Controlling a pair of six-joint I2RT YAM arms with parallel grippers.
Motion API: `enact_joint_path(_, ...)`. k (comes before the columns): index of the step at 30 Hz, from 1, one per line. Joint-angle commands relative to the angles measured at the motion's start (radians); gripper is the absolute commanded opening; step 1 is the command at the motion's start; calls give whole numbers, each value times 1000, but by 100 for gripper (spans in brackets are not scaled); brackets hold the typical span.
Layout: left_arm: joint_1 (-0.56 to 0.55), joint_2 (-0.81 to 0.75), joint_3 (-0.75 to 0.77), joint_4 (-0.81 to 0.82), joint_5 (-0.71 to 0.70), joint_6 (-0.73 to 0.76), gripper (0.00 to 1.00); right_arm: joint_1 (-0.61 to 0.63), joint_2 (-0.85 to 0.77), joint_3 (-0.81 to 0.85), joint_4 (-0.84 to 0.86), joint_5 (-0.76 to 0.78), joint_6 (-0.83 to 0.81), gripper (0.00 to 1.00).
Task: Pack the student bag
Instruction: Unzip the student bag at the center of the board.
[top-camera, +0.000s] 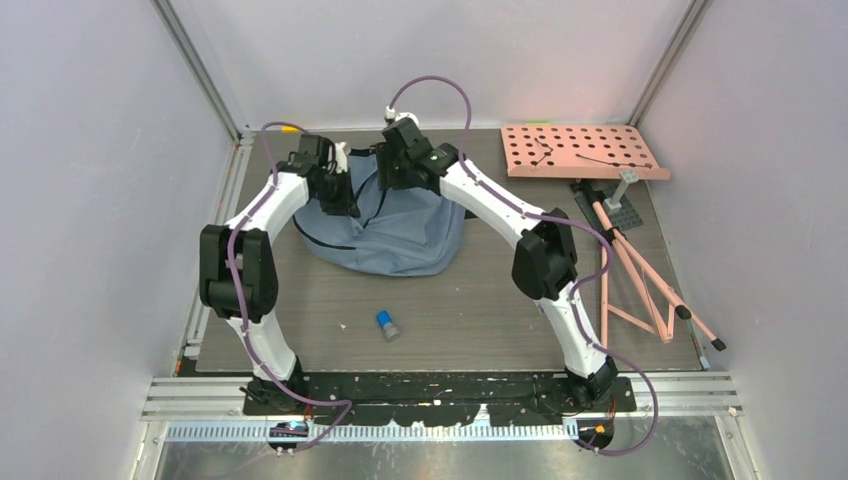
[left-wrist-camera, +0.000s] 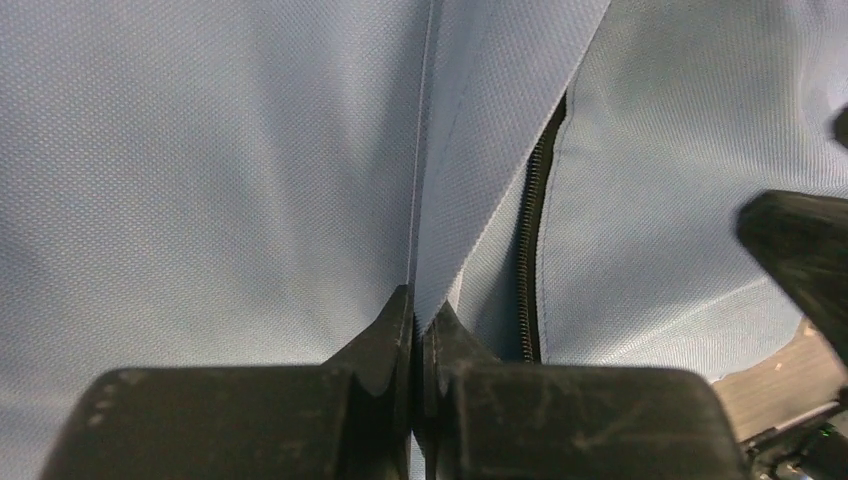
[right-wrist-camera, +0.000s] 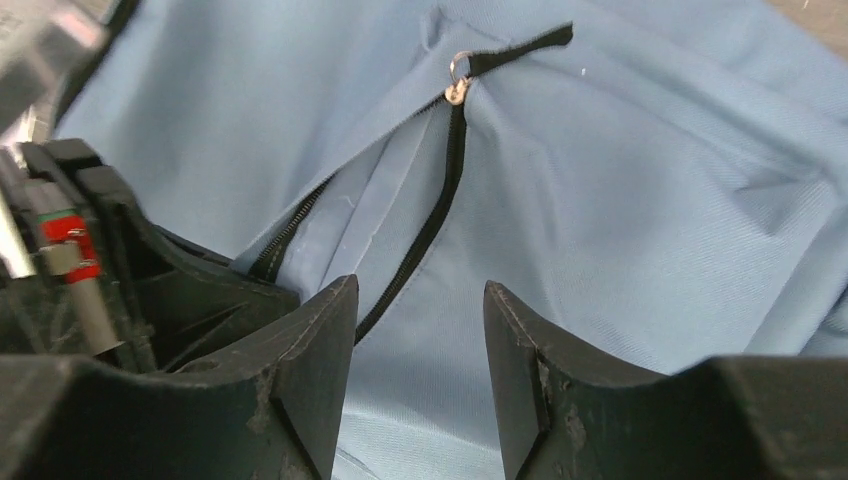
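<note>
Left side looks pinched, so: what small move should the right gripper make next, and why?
Probably ease the right gripper forward onto the zipper pull and close. The left gripper pinches a student bag fold beside the zipper; the right hangs open short of the pull.

Overhead plus wrist close-ups of bag (top-camera: 400, 240)

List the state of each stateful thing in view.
student bag, slumped on the table
zipper, open, tracks parted below the slider
left gripper, shut on a fold of bag fabric
right gripper, open over the zipper, holding nothing
blue cylinder, on its side, outside the bag
</note>
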Motion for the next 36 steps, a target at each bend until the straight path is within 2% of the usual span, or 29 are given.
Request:
enact_joint_path(1,37,-60,-62,30,143,-4,0,23,81,155,-171,109,111,56)
enact_joint_path(4,36,-71,-95,64,199,-14,0,54,137,220,-255,145,132,59)
enact_joint_path(13,37,-114,-194,158,294,-74,0,106,257,313,-355,251,167,66)
enact_joint_path(22,37,-124,-207,175,300,-86,0,113,334,336,-402,317,152,68)
enact_joint_path(23,36,-123,-204,172,297,-85,0,113,343,337,-429,317,144,66)
enact_joint_path(25,37,-122,-198,165,291,-81,0,111,356,319,-449,297,129,52)
enact_joint_path(26,36,-121,-196,162,287,-77,0,111,351,309,-450,291,125,36)
enact_joint_path(27,37,-121,-194,158,282,-73,0,110,345,288,-442,285,121,29)
enact_joint_path(28,37,-122,-193,155,277,-69,0,110,326,278,-434,286,116,18)
enact_joint_path(30,36,-121,-186,146,270,-59,0,106,289,252,-399,290,89,4)
enact_joint_path(34,37,-115,-160,128,271,-54,1,82,206,217,-352,274,81,1)
enact_joint_path(36,37,-115,-143,120,278,-55,5,65,154,186,-315,238,94,0)
